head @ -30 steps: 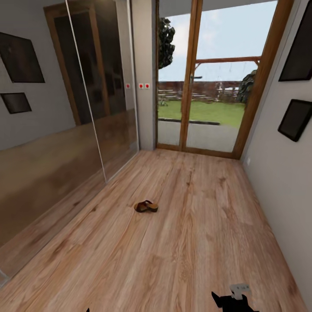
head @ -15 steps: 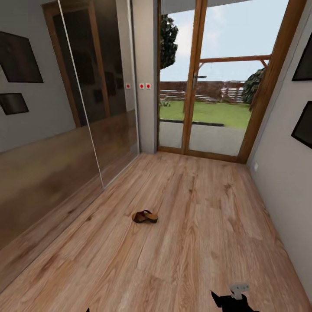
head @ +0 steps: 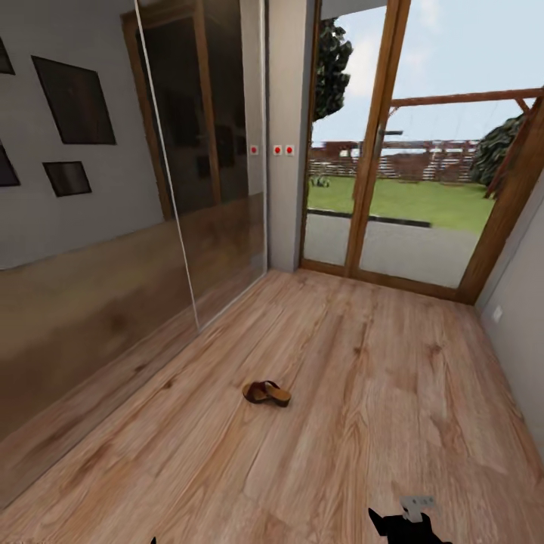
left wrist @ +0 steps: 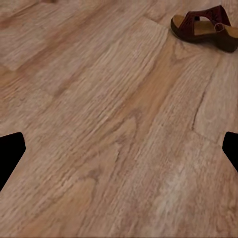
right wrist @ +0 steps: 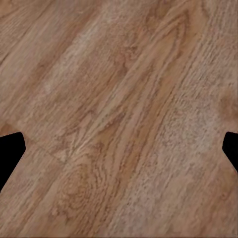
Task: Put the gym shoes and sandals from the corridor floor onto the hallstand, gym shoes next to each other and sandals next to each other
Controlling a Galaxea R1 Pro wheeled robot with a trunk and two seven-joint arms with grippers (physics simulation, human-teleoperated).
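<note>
One dark reddish-brown sandal [head: 266,394] lies on its sole on the corridor floor [head: 363,393], in the middle of the head view. It also lies ahead of my left gripper [left wrist: 119,153] as the sandal [left wrist: 204,27], well beyond the fingertips [left wrist: 10,158]. That gripper is open over bare planks. My right gripper [right wrist: 119,153] is open too, with only wood floor [right wrist: 124,99] between its fingers. A black part of my right arm [head: 408,523] pokes in at the head view's lower edge. The gym shoes and the hallstand are out of view.
Mirrored sliding wardrobe doors [head: 204,189] line the left side of the corridor. A wood-framed glass door [head: 393,189] to a garden closes the far end. A plain wall [head: 529,355] bounds the right.
The whole head view has shifted: the door and wardrobe now sit further right and the sandal a little lower and to the right. The camera moved; the sandal itself lies as before.
</note>
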